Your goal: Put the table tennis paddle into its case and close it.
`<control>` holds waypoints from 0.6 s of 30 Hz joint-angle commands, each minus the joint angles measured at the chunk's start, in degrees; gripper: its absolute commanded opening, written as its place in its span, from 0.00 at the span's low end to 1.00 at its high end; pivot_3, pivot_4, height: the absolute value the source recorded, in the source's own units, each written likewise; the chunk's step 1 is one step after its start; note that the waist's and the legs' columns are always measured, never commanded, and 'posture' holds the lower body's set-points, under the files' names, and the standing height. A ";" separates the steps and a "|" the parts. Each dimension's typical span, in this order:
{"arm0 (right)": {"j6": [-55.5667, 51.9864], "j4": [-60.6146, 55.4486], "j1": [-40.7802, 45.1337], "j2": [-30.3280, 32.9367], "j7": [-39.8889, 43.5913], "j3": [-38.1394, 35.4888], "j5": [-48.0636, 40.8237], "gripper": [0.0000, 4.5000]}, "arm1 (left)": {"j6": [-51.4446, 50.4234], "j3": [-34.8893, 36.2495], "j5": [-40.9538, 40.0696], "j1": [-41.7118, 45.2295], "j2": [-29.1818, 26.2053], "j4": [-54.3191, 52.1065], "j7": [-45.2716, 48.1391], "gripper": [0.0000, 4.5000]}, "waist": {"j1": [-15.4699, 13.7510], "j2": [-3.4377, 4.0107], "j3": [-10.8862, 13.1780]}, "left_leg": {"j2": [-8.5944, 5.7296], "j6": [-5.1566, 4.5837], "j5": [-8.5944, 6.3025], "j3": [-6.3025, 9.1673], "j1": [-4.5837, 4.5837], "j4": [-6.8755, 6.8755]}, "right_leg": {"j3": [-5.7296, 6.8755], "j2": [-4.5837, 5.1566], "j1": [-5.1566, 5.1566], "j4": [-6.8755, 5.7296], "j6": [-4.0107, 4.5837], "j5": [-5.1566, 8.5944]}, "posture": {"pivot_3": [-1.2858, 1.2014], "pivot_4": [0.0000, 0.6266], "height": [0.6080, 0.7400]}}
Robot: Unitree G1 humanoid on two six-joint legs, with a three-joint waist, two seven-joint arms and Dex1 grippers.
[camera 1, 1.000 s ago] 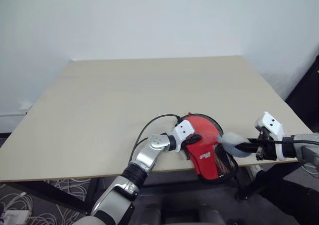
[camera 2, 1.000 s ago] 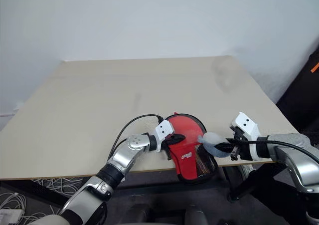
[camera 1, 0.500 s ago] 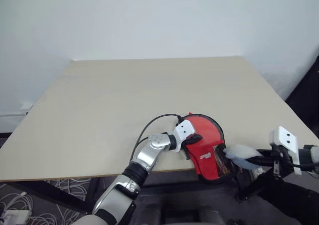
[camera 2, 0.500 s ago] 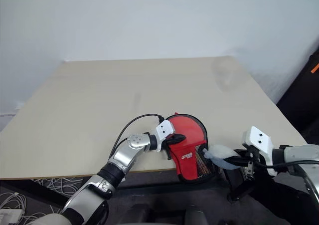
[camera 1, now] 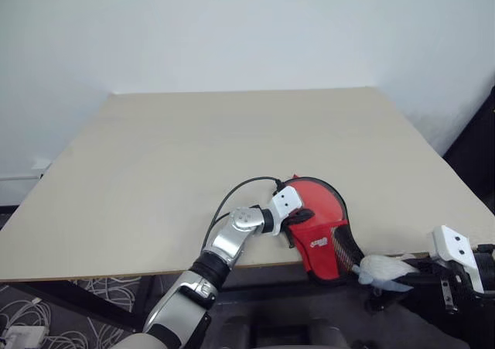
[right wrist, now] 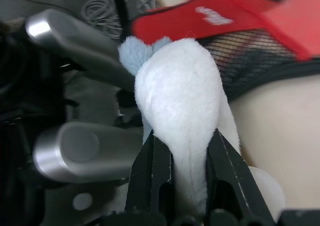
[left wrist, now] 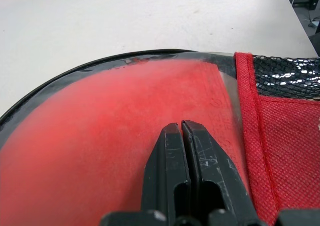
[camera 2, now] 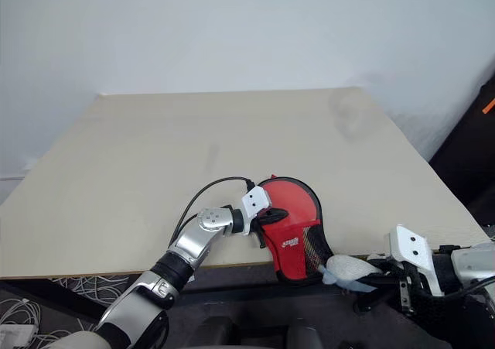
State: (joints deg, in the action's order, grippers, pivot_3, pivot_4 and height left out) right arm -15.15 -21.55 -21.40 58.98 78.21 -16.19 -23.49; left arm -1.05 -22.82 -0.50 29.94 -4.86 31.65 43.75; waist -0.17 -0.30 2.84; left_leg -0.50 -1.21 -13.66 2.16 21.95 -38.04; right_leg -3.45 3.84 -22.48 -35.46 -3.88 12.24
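You see the case (camera 1: 321, 229) lying flat at the table's near edge, red side up, black-rimmed, its mesh panel end overhanging the edge.

Even, soft, diffuse light; no hard shadows on table (camera 1: 193, 155). Glare specks on case (left wrist: 287, 75) mesh beside left gripper (left wrist: 181, 128). Right wrist view: red fabric past plush lump (right wrist: 182, 110) blurred, background out of focus.

Head stereo pair high over table (camera 1: 193, 148), facing forward-down; wrist cameras close along each arm's jaws, left on case (left wrist: 125, 116), right on plush.
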 commanded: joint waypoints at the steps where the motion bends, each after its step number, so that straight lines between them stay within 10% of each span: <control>1: -0.71 -5.25 -2.02 0.60 1.56 -1.76 -2.92 0.05 | -1.42 0.00 2.33 -0.35 -1.39 3.28 -0.27 0.00 | 0.01 0.00 0.00 | 0.01 0.00 0.00 -0.01 0.00 0.00 | 0.02 0.01 0.01 0.02 0.00 0.00 | 0.52 0.00 1.00; 11: -8.58 -7.14 2.53 1.85 -4.22 1.55 -2.35 0.05 | -1.84 0.28 2.49 0.36 -1.69 2.97 -0.19 0.00 | 0.02 -0.03 -0.01 | 0.21 -0.01 -0.02 -0.03 0.02 0.07 | 0.36 0.10 0.16 0.57 0.00 -0.01 | 0.52 0.00 1.00; 18: -17.46 -8.29 15.46 0.45 -7.94 5.28 -8.03 0.66 | -4.71 -0.91 2.67 -0.72 -5.69 -7.55 4.15 0.27 | 0.41 -0.07 0.03 | 0.28 0.00 -0.07 -0.08 0.07 0.18 | 0.42 0.09 0.07 0.55 0.00 -0.02 | 0.52 0.00 1.00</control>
State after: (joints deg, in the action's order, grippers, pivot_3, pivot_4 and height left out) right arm -30.59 -28.33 -9.04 59.75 71.83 -10.47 -28.52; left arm -3.77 -23.10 1.47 29.97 -9.60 25.90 46.24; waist 0.24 -0.37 2.86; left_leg -0.20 -1.19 -13.74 2.08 22.02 -37.86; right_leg -3.02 3.93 -22.41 -34.92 -3.88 12.22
